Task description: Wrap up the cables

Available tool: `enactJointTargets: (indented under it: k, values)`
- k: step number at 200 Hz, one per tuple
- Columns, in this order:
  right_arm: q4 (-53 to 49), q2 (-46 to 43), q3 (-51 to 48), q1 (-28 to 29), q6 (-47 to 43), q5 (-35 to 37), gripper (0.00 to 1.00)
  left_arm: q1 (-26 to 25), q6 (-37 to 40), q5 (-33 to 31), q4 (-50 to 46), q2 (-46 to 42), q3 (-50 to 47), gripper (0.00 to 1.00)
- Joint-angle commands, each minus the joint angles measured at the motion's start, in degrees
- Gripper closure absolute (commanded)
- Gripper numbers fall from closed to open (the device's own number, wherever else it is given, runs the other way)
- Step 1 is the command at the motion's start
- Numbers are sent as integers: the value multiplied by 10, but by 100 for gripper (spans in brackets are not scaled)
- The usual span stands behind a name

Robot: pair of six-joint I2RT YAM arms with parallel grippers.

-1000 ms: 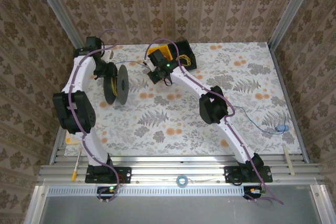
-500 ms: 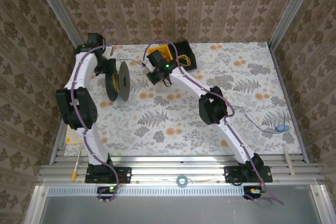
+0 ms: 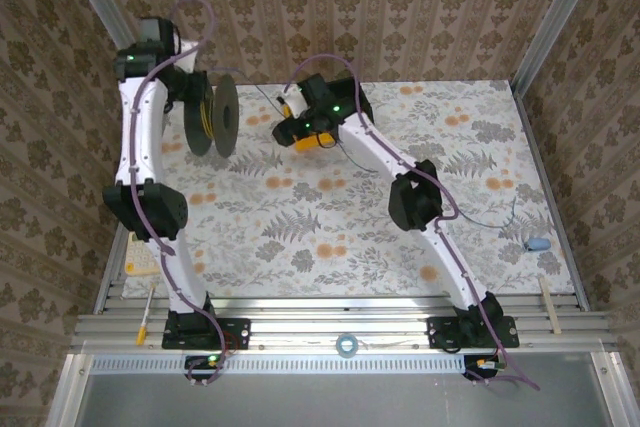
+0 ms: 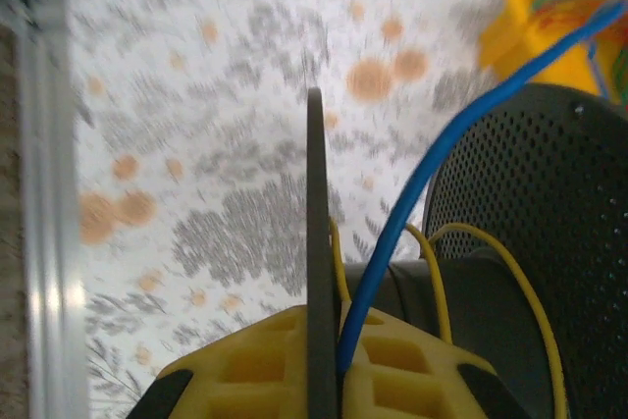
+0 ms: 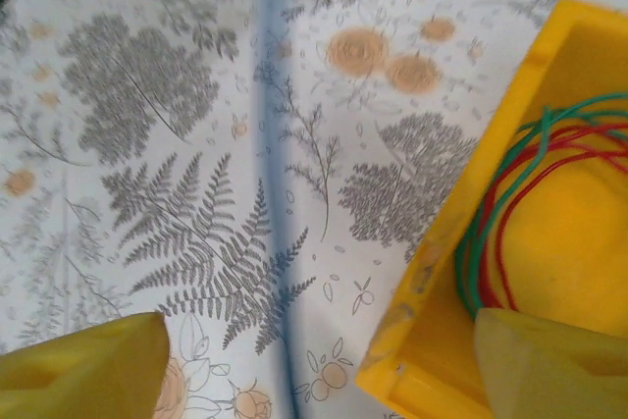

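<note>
L gripper [image 4: 319, 365] pinches spool [image 3: 223, 113] nr far-left table [image 3: 330, 212] edge; R gripper [image 5: 319, 370] spread.

A thin blue cable [image 5: 276, 144], blurred, runs vertically left of centre across the floral tablecloth [image 5: 137, 105]. The yellow plastic bin [image 5: 579, 282] at right holds red and green wire loops [image 5: 488, 242].

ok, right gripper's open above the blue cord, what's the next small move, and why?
Probably close the right gripper on the thin blue cable. It runs free between the open yellow fingers, while the left gripper clamps the black perforated spool by its flange; a grip should give the tension needed to wind it.
</note>
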Motion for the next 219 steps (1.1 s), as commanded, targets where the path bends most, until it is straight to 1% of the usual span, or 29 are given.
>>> enactJointTargets:
  k: [1, 19, 38, 57, 69, 93, 128, 138, 149, 156, 168, 180, 184, 199, 207, 209, 213, 219]
  values:
    - [9, -64, 12, -9, -3, -56, 13, 7, 11, 18, -69, 0, 75, 100]
    - [18, -103, -29, -13, -12, -56, 12, 9, 7, 22, -66, -21, 76, 100]
    - [48, -154, -98, -17, -19, -59, 12, 9, 1, 34, -67, -41, 74, 100]
    - [81, -198, -161, -18, -28, -59, 13, 7, -6, 55, -61, -65, 61, 100]
    - [90, -218, -189, -20, -34, -58, 15, 7, -10, 72, -54, -81, 51, 100]
    - [117, -248, -240, -22, -39, -70, 19, 7, -14, 92, -52, -102, 55, 100]
    - [136, -278, -306, -26, -69, -72, 19, 8, -19, 117, -55, -119, 67, 100]
    - [143, -285, -326, -28, -75, -67, 21, 9, -19, 122, -57, -122, 69, 100]
    - [150, -292, -347, -33, -81, -63, 25, 8, -18, 125, -59, -127, 68, 100]
    - [152, -295, -358, -35, -85, -62, 30, 8, -18, 126, -61, -130, 67, 100]
    - [156, -299, -372, -39, -88, -64, 44, 9, -18, 129, -60, -137, 63, 100]
    - [166, -305, -392, -42, -89, -66, 62, 11, -19, 138, -59, -143, 58, 100]
    - [170, -308, -398, -44, -89, -67, 66, 13, -19, 142, -59, -145, 57, 100]
    - [185, -314, -416, -50, -87, -69, 88, 17, -22, 160, -58, -149, 54, 100]
    - [190, -314, -420, -54, -84, -69, 95, 20, -22, 171, -57, -152, 50, 100]
    - [191, -314, -420, -55, -84, -69, 95, 21, -22, 174, -57, -152, 50, 100]
    - [193, -314, -419, -57, -82, -69, 100, 22, -22, 178, -57, -154, 48, 100]
    - [194, -311, -416, -61, -78, -68, 100, 24, -22, 185, -57, -156, 44, 100]
